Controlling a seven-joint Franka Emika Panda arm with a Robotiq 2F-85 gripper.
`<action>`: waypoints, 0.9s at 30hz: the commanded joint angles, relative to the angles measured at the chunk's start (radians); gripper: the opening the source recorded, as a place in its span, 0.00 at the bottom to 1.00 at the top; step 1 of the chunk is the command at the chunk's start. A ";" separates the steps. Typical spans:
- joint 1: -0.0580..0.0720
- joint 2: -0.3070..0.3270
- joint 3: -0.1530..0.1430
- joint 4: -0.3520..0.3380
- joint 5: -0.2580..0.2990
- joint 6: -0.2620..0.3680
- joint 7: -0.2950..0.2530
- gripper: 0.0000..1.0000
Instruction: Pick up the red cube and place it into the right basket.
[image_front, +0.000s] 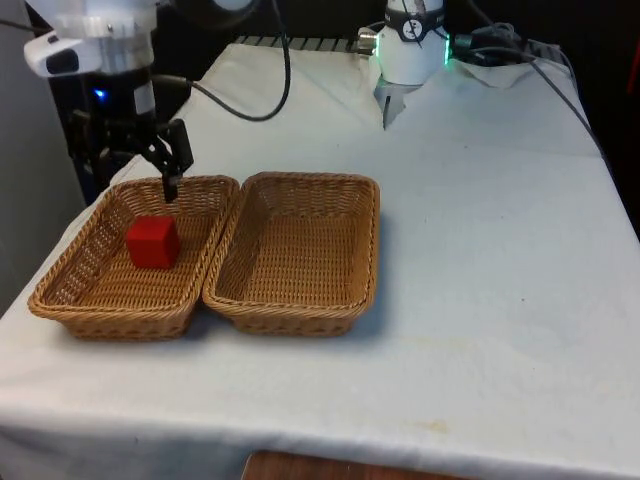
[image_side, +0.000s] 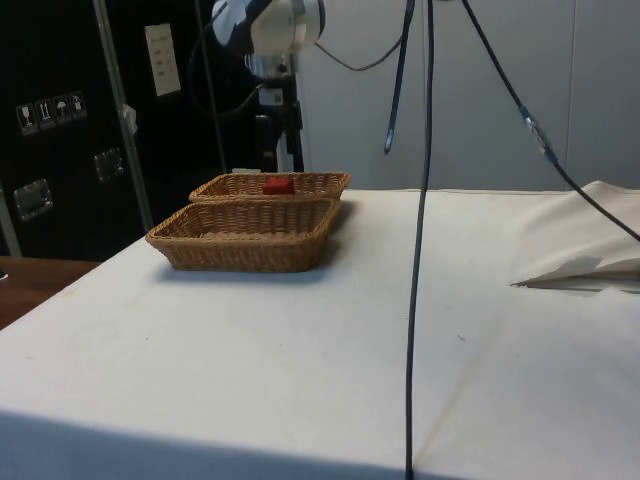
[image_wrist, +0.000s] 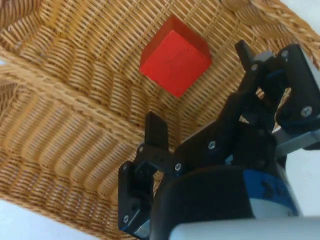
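A red cube (image_front: 153, 242) (image_side: 278, 185) (image_wrist: 175, 56) lies inside the wicker basket (image_front: 60, 300) on the front view's left, toward that basket's far half. My gripper (image_front: 150, 178) (image_side: 278, 158) (image_wrist: 199, 85) hangs just above the far end of this basket, a little behind and above the cube. Its fingers are open and hold nothing. A second wicker basket (image_front: 300, 322) (image_side: 240, 250) sits against the first on the front view's right, with nothing in it. In the wrist view the cube rests on the woven floor beyond the spread fingertips (image_wrist: 156, 125).
A black cable (image_front: 262, 112) hangs above the cloth behind the baskets. In the side view, black cables (image_side: 420, 220) hang down in front of the table. The cloth bunches into a fold (image_side: 585, 270) at the side view's right. The table's left edge runs beside the cube's basket.
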 joint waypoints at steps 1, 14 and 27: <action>0.006 -0.011 -0.008 0.000 -0.006 -0.014 0.003 1.00; 0.091 -0.079 -0.040 -0.027 -0.054 -0.054 0.050 1.00; 0.169 -0.134 -0.039 -0.074 -0.122 -0.045 0.104 1.00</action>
